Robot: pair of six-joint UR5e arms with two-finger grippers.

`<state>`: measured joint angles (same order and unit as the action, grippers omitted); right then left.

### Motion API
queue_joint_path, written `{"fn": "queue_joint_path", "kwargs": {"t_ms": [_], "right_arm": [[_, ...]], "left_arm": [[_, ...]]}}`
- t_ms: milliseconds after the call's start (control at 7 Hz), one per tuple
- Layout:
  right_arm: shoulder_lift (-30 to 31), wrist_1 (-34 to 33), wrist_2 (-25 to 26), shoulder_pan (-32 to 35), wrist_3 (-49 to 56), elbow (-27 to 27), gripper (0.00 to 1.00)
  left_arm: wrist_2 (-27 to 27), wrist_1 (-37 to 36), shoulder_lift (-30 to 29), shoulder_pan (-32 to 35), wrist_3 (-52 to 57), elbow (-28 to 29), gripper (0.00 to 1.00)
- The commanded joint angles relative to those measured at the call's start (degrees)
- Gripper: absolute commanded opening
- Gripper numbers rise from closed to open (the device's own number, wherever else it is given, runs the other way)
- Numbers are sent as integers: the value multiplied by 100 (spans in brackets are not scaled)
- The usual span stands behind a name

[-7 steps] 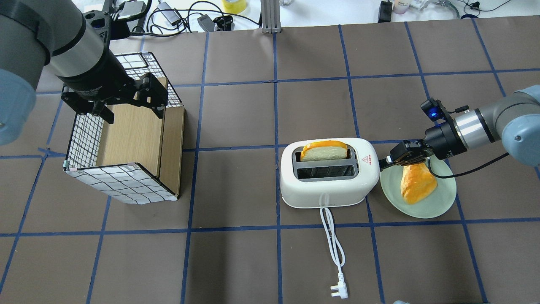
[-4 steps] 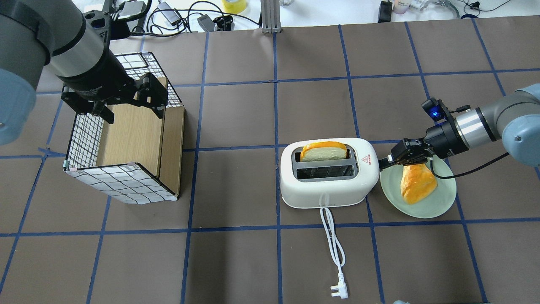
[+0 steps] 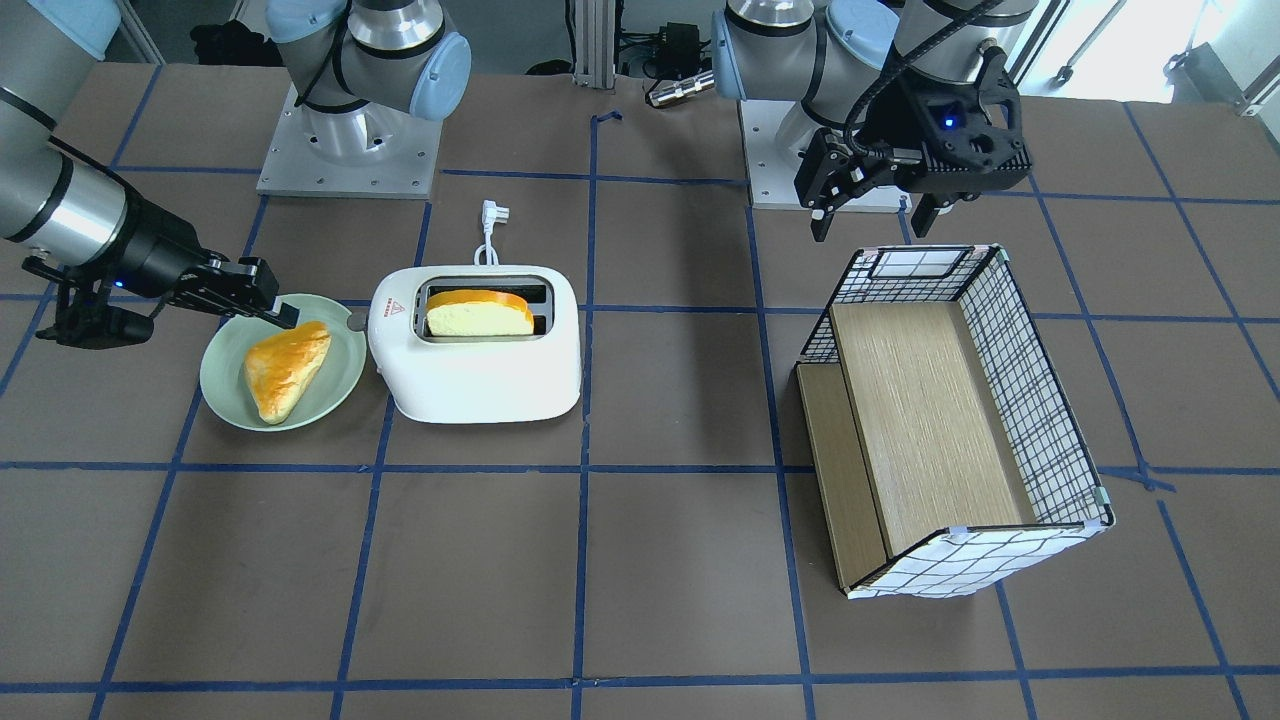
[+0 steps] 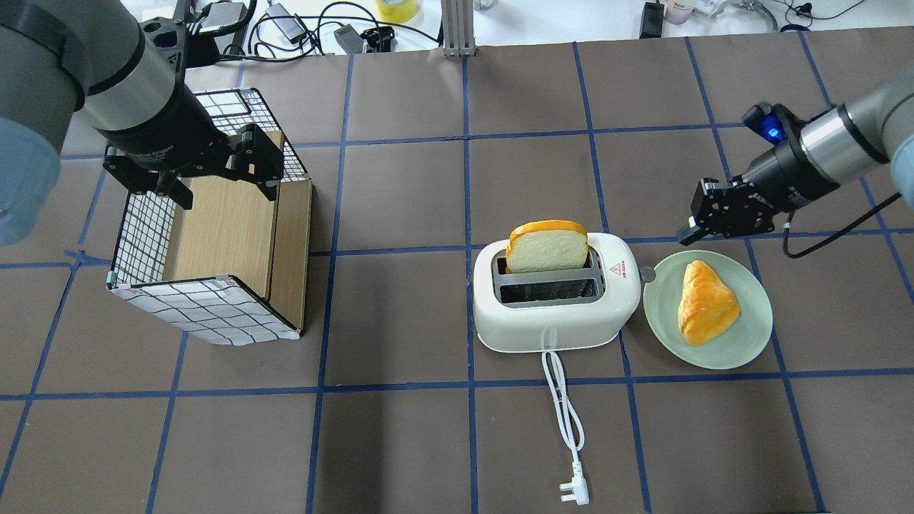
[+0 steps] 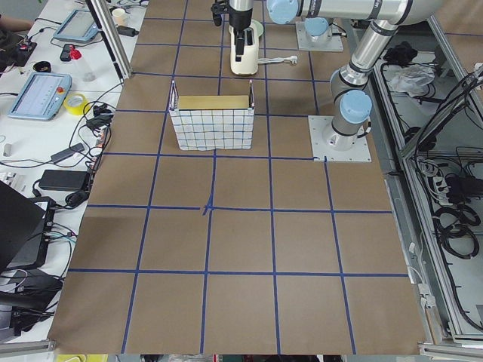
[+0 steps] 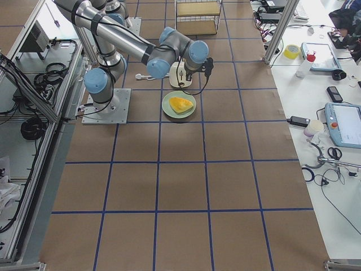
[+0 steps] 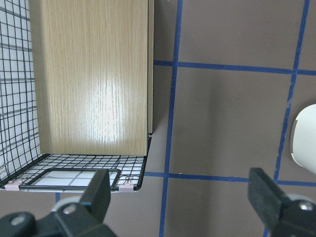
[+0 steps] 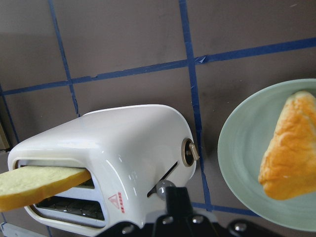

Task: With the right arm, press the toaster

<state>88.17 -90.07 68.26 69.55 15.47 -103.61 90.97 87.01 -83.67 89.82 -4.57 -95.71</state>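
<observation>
The white toaster [image 4: 557, 307] stands mid-table with a slice of bread [image 4: 547, 247] standing high out of its far slot. Its grey lever knob [image 4: 648, 273] shows on the end that faces the plate. My right gripper [image 4: 684, 237] is shut and empty, hovering apart from the toaster, up and behind the knob. In the right wrist view the shut fingertips [image 8: 174, 197] sit just by the lever knob [image 8: 163, 187] on the toaster [image 8: 113, 153]. In the front view the right gripper [image 3: 288, 320] is left of the toaster [image 3: 475, 360]. My left gripper [image 4: 225, 189] is open over the box.
A green plate [image 4: 750, 339] with a golden pastry [image 4: 707, 303] lies right beside the toaster's lever end. The toaster's white cord and plug [image 4: 571, 457] trail toward the near edge. A grid-patterned box [image 4: 214, 307] with wooden panels stands at the left.
My right gripper has pulled back from the toaster's lever end, up and away toward the far right. The bread now stands higher out of the slot, and the lever knob is uncovered.
</observation>
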Motion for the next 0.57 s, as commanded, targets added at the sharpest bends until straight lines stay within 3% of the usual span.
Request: {"fn": "queue_joint_path", "kwargs": {"t_ms": [0, 143, 429], "right_arm": [[-1, 978, 1174, 758, -1146, 1406, 0], [-27, 1183, 1659, 1197, -1665, 1814, 0], [16, 1141, 2216, 2067, -2615, 2002, 0]], "left_arm": [[0, 0, 0, 0, 0, 0, 100], [0, 0, 0, 0, 0, 0, 100], [0, 0, 0, 0, 0, 0, 100]]}}
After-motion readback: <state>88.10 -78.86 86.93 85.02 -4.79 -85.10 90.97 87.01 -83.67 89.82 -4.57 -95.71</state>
